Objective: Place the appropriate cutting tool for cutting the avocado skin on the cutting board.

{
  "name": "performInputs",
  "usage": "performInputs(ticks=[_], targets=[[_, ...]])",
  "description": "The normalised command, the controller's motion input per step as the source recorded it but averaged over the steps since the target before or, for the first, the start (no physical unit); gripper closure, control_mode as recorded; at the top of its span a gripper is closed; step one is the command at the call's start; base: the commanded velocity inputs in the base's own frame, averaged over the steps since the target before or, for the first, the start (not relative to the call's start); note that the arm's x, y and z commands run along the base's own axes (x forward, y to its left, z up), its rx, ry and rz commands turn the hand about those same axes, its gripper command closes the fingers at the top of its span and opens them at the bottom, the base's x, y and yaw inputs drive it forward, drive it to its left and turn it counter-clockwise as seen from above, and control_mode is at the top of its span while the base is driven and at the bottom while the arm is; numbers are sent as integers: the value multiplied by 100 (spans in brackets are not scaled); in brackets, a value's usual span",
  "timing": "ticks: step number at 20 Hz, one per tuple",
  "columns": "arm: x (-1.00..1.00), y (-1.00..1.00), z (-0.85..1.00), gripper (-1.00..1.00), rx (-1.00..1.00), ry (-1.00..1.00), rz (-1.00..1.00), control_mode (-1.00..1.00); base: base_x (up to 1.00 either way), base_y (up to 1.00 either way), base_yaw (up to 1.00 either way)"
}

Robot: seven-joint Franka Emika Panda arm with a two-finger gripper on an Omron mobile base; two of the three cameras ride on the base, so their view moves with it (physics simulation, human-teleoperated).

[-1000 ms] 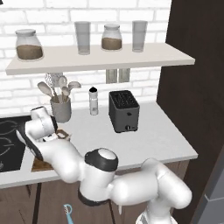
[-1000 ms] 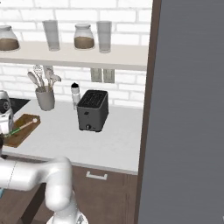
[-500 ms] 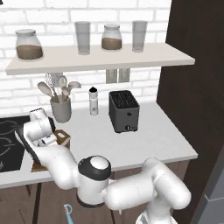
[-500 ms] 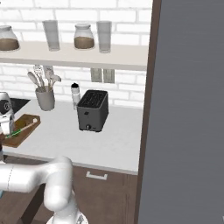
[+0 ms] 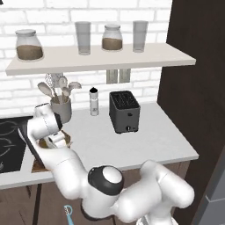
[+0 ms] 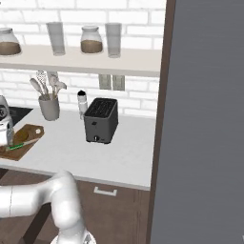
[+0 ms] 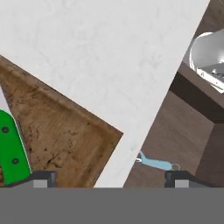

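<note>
**Hand raised off the cutting board; knife lies released on the wood**

Compared with half a second earlier, the wrist sits slightly higher at the left of the left base view, and the knife has shifted slightly on the board in the right base view.

1. Hand [image 7: 109, 179]: the two dark fingertips [image 7: 43, 178] stand wide apart at the bottom edge of the hand view, with nothing between them. The spread suggests a release, not a grasp.
2. Knife [image 6: 20, 145]: the green handle lies flat on the cutting board [image 6: 32, 129], at the far left of the right base view; in the hand view the handle shows at the lower left edge, outside the fingertips. Judged from this, placement is done.
3. Avocado [image 6: 20, 135]: a dull lump on the board just behind the knife, so the tool lies beside what it will cut.
4. Worktop [image 5: 145, 140]: pale surface carrying the board, a utensil crock [image 5: 61, 109] and a toaster [image 5: 124, 111].
5. Light-blue peeler [image 7: 155, 164]: lies below the worktop edge, left unused as the wrong tool.
</note>
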Motion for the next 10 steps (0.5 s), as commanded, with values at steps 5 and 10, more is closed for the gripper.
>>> performInputs(ticks=[5,10], targets=[[-54,-97,24,-100,6,-8,0,-100,0,0,0],[-24,-100,23,-100,6,-1,0,-100,0,0,0]])
